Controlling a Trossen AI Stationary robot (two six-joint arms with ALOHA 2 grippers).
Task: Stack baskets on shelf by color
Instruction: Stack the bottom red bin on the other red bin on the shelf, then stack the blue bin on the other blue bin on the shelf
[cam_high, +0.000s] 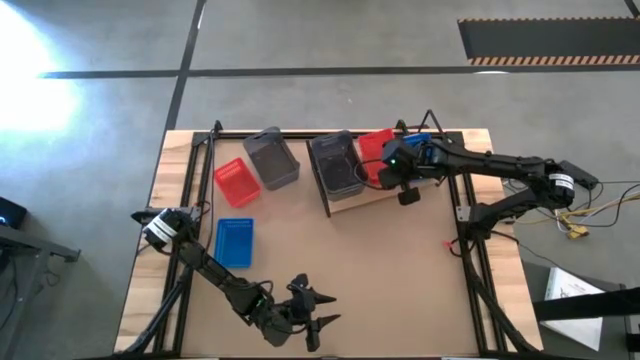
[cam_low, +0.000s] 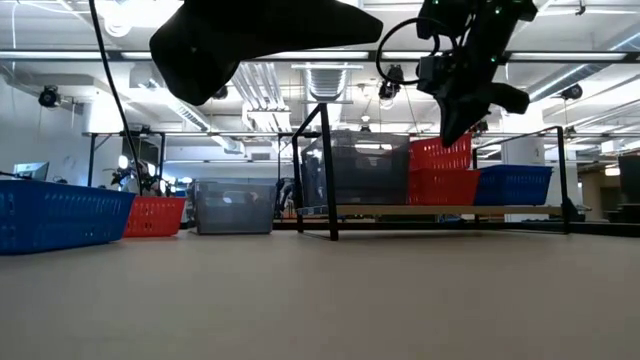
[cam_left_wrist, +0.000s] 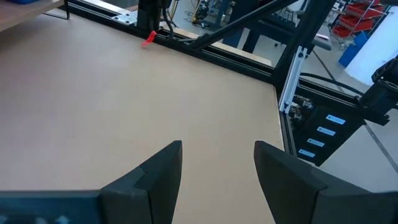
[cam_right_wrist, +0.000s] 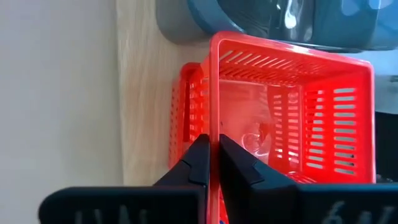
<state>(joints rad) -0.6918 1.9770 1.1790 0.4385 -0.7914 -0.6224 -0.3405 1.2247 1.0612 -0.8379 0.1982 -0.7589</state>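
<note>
The shelf (cam_high: 352, 203) is a light board on a black wire frame at the table's far right. On it stand a dark grey basket (cam_high: 335, 165), two red baskets, one inside the other (cam_low: 440, 170), and a blue basket (cam_low: 513, 183). My right gripper (cam_right_wrist: 213, 142) is over the upper red basket (cam_right_wrist: 292, 106) and shut on it. A red basket (cam_high: 237, 182), a grey basket (cam_high: 272, 158) and a blue basket (cam_high: 234, 242) rest on the tabletop to the left. My left gripper (cam_high: 312, 310) waits open near the table's near edge, touching nothing. My right gripper pinches the upper red basket by the rim of one wall (cam_right_wrist: 214, 127), the wall toward the shelf's near edge. One finger (cam_right_wrist: 239, 162) is inside the basket and the other is outside. The fingers come from above, pointing down. The basket's bottom sits inside the lower red basket (cam_right_wrist: 180, 118).
Black frame rails (cam_high: 470, 230) run along the table's left and right edges. Open tabletop (cam_high: 380, 270) lies between the shelf and the near edge. A small red scrap (cam_left_wrist: 148, 39) lies by the right rail.
</note>
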